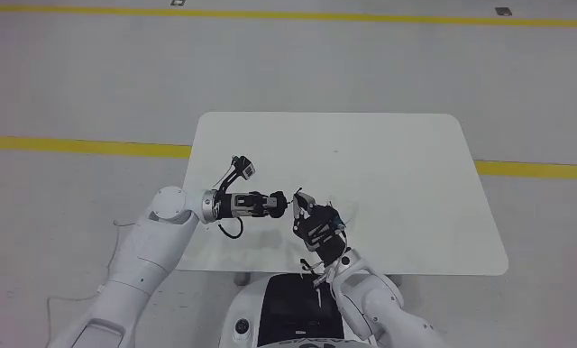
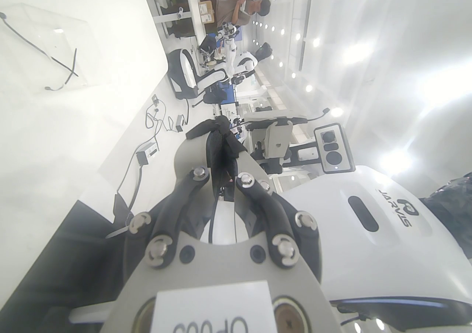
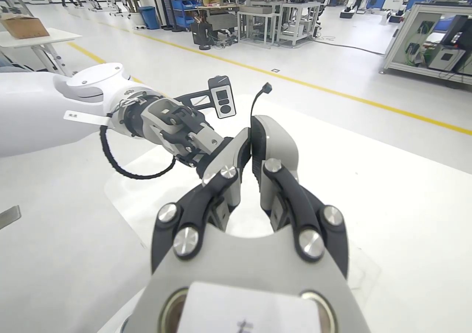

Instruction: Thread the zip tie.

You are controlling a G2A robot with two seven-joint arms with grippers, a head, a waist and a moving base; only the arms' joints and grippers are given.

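Note:
A thin black zip tie (image 3: 254, 106) rises from between the fingers of my right gripper (image 3: 252, 130), its square head (image 3: 267, 87) at the top. The right gripper is shut on the strap, above the near part of the white table (image 1: 406, 168). My left gripper (image 3: 217, 150) comes in from the side and its tips meet the right gripper's fingers. In the left wrist view the left gripper (image 2: 221, 132) is shut, and a black strap (image 2: 213, 213) runs back from between its padded fingers. From above, the two grippers (image 1: 275, 202) (image 1: 305, 209) meet tip to tip.
A clear flat tray (image 2: 79, 27) lies on the table with a few spare black zip ties (image 2: 37, 49) in it. The table's rounded front edge is close under both arms. Most of the tabletop lies beyond them and to the right.

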